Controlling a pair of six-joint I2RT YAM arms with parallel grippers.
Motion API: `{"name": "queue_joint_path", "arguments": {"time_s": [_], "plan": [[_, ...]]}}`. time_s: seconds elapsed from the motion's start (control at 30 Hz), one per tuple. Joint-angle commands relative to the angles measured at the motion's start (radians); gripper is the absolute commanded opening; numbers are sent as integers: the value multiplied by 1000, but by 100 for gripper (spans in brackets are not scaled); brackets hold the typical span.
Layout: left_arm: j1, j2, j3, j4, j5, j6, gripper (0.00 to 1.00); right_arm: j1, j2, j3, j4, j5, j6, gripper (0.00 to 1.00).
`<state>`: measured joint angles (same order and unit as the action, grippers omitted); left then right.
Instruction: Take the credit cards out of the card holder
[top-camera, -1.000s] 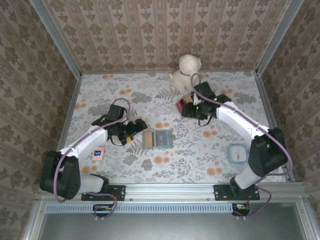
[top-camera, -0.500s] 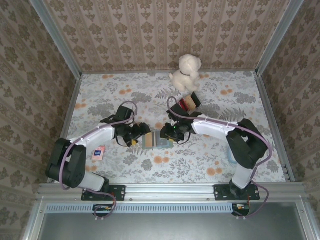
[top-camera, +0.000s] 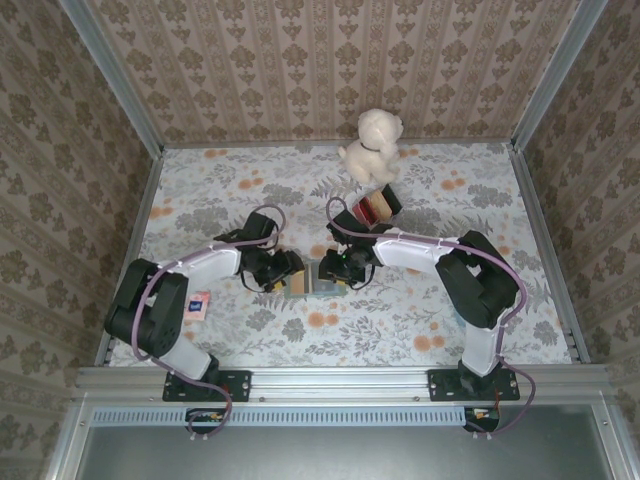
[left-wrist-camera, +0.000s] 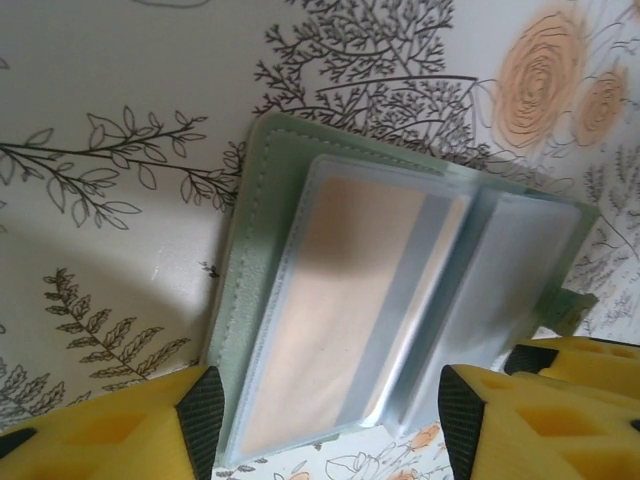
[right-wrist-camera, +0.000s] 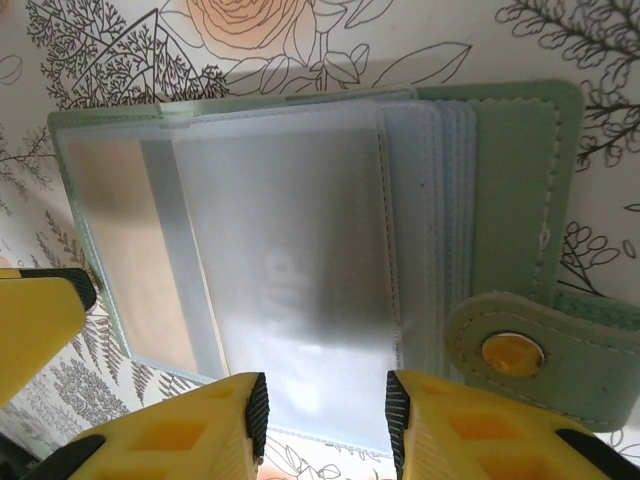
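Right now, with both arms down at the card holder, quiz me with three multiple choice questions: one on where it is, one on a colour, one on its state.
1. Where does the card holder lie?
A) between the left gripper and the right gripper
B) in the far left corner
C) in the near right corner
2. What colour is its cover?
A) red
B) sage green
C) black
3. How is it?
A) snapped shut
B) standing on edge
C) open flat, clear sleeves up

Answers:
1 A, the top view has a gripper at each side of it.
2 B, the right wrist view shows green stitched edging.
3 C, both wrist views look onto the sleeves.
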<state>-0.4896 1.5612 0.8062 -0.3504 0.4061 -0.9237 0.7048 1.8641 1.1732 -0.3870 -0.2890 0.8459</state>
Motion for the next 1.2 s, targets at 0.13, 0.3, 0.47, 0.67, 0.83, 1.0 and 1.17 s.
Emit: {"name": "queue_joint_path", "arguments": {"time_s": [0.13, 0.3, 0.47, 0.67, 0.83, 1.0, 1.17], "plan": [[-7, 23, 11, -13, -16, -7, 56, 4, 31, 31, -49, 44, -31, 41], [-9, 29, 8, -18, -15, -4, 54, 5, 56, 45, -52, 25, -39, 40], [-10, 29, 1, -20, -16, -4, 53, 5, 69, 53, -52, 22, -47, 41], [-14, 30, -9, -16, -15, -6, 49, 5, 104, 77, -21, -67, -61, 41], [-15, 29, -19, -11, -12, -3, 43, 5, 105, 78, 34, -135, -61, 41], [-15, 21, -21, -18, -12, 4, 37, 4, 113, 90, 43, -163, -60, 41], [-15, -11, -1, -56, -31, 24, 35, 4, 119, 96, 47, -174, -58, 41]]}}
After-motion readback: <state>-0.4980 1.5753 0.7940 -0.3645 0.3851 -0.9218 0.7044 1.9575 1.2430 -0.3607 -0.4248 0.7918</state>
